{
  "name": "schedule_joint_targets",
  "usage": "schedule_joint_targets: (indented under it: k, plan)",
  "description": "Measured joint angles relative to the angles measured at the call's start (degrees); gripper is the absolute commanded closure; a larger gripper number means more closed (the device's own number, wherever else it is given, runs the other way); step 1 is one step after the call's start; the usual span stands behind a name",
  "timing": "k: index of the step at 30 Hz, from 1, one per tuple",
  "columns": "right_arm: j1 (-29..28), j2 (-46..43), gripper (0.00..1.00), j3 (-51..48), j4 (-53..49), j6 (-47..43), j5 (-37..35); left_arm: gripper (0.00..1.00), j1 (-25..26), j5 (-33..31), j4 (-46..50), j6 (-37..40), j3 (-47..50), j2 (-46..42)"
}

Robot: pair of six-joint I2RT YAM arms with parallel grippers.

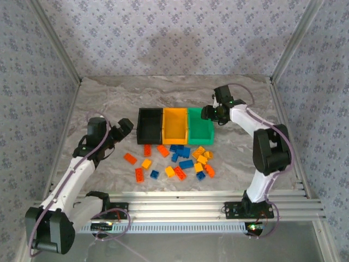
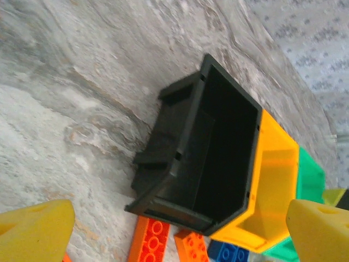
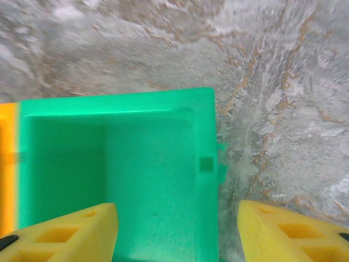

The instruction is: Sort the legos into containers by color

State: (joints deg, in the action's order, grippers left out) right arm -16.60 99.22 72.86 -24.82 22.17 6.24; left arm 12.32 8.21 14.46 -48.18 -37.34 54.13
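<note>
Three bins stand in a row mid-table: black (image 1: 149, 124), yellow-orange (image 1: 175, 124) and green (image 1: 200, 126). Several red-orange, yellow-orange and blue legos (image 1: 174, 161) lie scattered in front of them. My left gripper (image 1: 127, 126) hovers just left of the black bin (image 2: 212, 153), open and empty, with its yellow fingers (image 2: 34, 232) wide apart. Two red-orange bricks (image 2: 148, 243) and a blue brick (image 2: 229, 254) lie by that bin's front. My right gripper (image 1: 208, 112) hangs open over the green bin (image 3: 131, 174), its fingers (image 3: 71, 234) straddling the bin's right wall. The green bin looks empty.
The marble tabletop (image 1: 109, 98) is bounded by patterned walls and metal frame posts. A metal rail (image 1: 191, 204) runs along the near edge by the arm bases. Bare table lies behind the bins and to their right (image 3: 283, 109).
</note>
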Motion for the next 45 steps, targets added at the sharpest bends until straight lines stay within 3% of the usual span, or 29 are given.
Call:
schedule_joint_targets:
  k: [8, 12, 18, 31, 40, 45]
  plan:
    - [-9.64, -22.29, 0.35, -15.69, 1.95, 4.35, -5.77, 0.01, 12.85, -3.02, 3.98, 2.23, -0.04, -3.87]
    - [-16.28, -29.24, 0.35, -24.50, -0.74, 7.50, -9.20, 0.00, 14.86, -3.56, 6.60, 2.27, 0.35, -4.57]
    - [-21.46, -37.86, 0.39, -35.12, -6.19, 12.31, -10.78, 0.00, 15.45, -3.54, 6.99, 1.97, 5.44, -9.77]
    - [-25.55, -33.27, 0.46, -41.13, -5.05, 16.24, -9.84, 0.00, 15.56, -3.56, 7.65, 1.62, 6.45, -9.94]
    - [-25.70, -30.01, 0.58, -41.48, -1.84, 17.29, -8.81, 0.00, 15.56, -3.72, 7.74, 1.62, 6.45, -9.70]
    - [-25.70, -30.23, 0.72, -41.55, -1.11, 17.88, -8.57, 0.00, 15.56, -3.78, 7.76, 1.62, 6.45, -9.55]
